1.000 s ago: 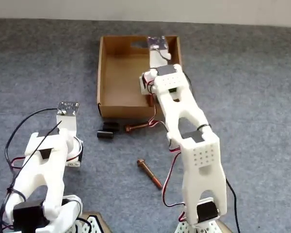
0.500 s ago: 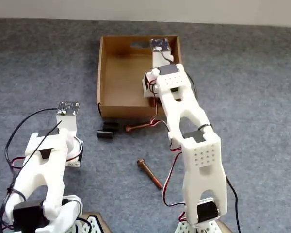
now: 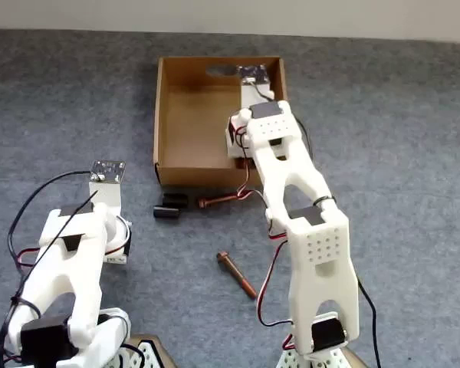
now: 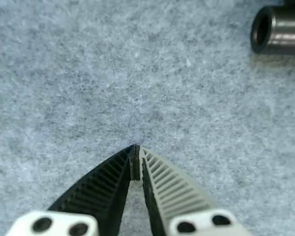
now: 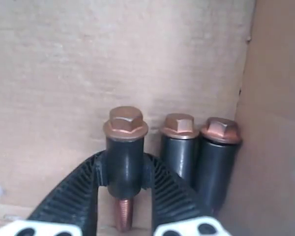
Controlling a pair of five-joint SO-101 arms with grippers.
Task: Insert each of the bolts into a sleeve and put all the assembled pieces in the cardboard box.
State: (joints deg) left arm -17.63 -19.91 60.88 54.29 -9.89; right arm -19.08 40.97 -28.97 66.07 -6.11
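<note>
A grey, felt-like table top (image 3: 399,153) carries an open cardboard box (image 3: 158,115), which sits toward the far side. Just in front of the box's near wall a black sleeve (image 3: 172,200) lies on its side. A second sleeve (image 3: 165,213) lies close against it, and a copper bolt (image 3: 217,201) lies just beside the pair, head toward them. A second bolt (image 3: 236,274) lies alone on the bare felt nearer the front edge, slanted and well apart from the sleeves.
</note>
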